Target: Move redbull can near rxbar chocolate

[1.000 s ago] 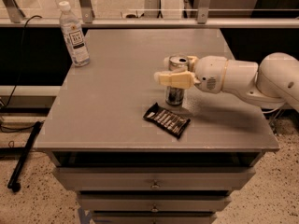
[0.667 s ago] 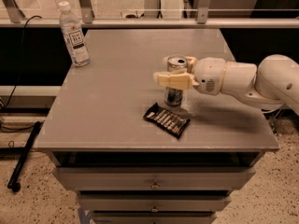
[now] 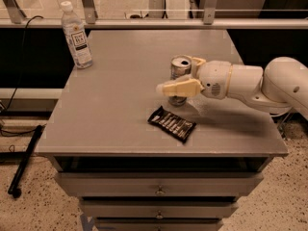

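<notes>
The redbull can (image 3: 181, 67) stands upright on the grey table (image 3: 120, 105), right of its middle. My gripper (image 3: 179, 76) reaches in from the right on a white arm (image 3: 250, 83). Its cream fingers (image 3: 180, 87) sit on both sides of the can, one in front and one behind, wide open. The front finger hides the can's lower middle. The rxbar chocolate (image 3: 172, 123), a flat black wrapper with white lettering, lies just in front of the can, near the table's front edge.
A clear plastic bottle (image 3: 77, 36) with a white cap stands at the table's back left corner. A rail (image 3: 154, 23) runs behind the table. Drawers (image 3: 159, 189) are below the front edge. A black pole (image 3: 26, 160) lies on the floor at left.
</notes>
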Action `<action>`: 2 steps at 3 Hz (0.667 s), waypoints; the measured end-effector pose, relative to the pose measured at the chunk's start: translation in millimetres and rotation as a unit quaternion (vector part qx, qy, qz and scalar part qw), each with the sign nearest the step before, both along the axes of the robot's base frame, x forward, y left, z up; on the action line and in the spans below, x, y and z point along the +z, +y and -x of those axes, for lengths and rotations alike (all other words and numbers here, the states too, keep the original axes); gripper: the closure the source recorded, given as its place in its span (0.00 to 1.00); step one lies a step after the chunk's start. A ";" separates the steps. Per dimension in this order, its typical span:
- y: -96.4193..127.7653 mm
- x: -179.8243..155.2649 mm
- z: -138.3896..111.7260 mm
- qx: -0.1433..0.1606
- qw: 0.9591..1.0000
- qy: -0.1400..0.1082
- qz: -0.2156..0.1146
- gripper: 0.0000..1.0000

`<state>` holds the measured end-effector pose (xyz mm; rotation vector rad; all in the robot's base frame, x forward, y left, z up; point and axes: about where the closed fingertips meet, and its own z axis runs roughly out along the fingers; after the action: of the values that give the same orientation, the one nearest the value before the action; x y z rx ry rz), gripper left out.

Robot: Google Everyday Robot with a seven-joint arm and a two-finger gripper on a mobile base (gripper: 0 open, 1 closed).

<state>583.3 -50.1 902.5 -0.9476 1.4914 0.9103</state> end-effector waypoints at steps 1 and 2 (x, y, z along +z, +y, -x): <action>-6.8 5.4 8.0 0.002 1.000 -0.016 0.004 0.00; -41.2 20.6 8.6 -0.008 0.999 -0.036 0.019 0.00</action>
<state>574.7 -91.3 923.1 -0.9848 1.4581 0.8312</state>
